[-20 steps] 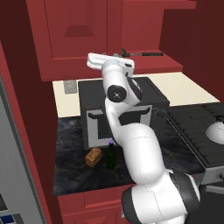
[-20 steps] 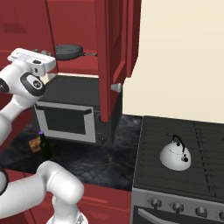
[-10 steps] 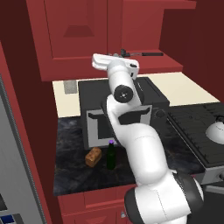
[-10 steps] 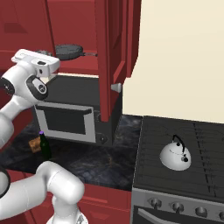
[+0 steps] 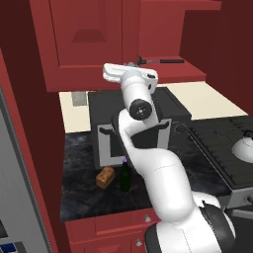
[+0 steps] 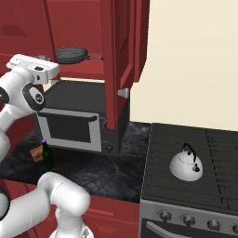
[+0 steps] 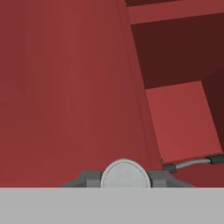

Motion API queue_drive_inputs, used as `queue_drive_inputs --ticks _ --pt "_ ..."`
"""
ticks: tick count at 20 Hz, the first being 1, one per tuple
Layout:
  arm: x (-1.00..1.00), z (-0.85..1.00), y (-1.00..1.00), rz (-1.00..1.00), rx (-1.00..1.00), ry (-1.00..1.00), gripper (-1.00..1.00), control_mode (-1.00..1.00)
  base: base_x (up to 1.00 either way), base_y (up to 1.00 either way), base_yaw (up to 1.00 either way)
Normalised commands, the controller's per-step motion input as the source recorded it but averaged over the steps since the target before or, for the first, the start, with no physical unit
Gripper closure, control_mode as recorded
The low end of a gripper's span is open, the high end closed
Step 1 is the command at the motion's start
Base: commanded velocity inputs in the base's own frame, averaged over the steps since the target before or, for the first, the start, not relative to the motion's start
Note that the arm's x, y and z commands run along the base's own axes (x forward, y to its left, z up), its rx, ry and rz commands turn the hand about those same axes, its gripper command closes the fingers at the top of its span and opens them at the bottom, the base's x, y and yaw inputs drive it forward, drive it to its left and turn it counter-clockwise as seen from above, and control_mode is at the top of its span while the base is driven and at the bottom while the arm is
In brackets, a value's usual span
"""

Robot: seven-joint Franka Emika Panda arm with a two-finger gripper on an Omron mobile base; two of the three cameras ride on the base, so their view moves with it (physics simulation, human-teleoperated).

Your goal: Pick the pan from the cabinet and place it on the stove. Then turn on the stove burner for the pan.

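Observation:
The dark grey pan (image 6: 71,54) lies on the lower shelf of the red cabinet (image 6: 122,28), its thin handle (image 5: 163,61) pointing right. The cabinet door (image 5: 81,39) stands swung open. My gripper (image 7: 124,179) is closed on the door's knob and held close against the red door face. The round silver knob (image 7: 124,175) sits between its fingertips (image 7: 86,179). My white hand (image 5: 131,74) hovers above the microwave, left of the pan and level with the shelf. Off to the right is the black stove (image 6: 214,139).
A black-and-silver microwave (image 6: 76,122) stands on the dark counter under the cabinet. In front of it are a green bottle (image 5: 126,178) and a small bread loaf (image 5: 105,177). A white kettle (image 6: 186,165) sits on the stove's front left grate.
My hand has edged slightly right toward the cabinet shelf and the elbow has shifted with it. The pan and door have not moved.

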Motion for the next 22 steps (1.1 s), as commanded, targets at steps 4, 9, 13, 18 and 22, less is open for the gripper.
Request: queue_drive_inputs --ticks 4,9,13,18,22 --pt "-0.59 -0.03 0.4 0.0 0.0 0.07 1.0 -1.0 0.0 0.0 0.0" --pt "-0.72 -0.03 0.28 0.0 0.0 0.0 1.0 -1.0 0.0 0.0 0.0" --pt "-0.89 -0.01 0.6 0.0 0.0 0.0 1.0 -1.0 0.0 0.0 0.0" --pt "-0.85 0.0 0.65 0.0 0.0 0.0 1.0 -1.0 0.0 0.0 0.0" --pt "-0.56 -0.02 0.59 0.0 0.0 0.0 -1.0 -1.0 0.0 0.0 0.0"
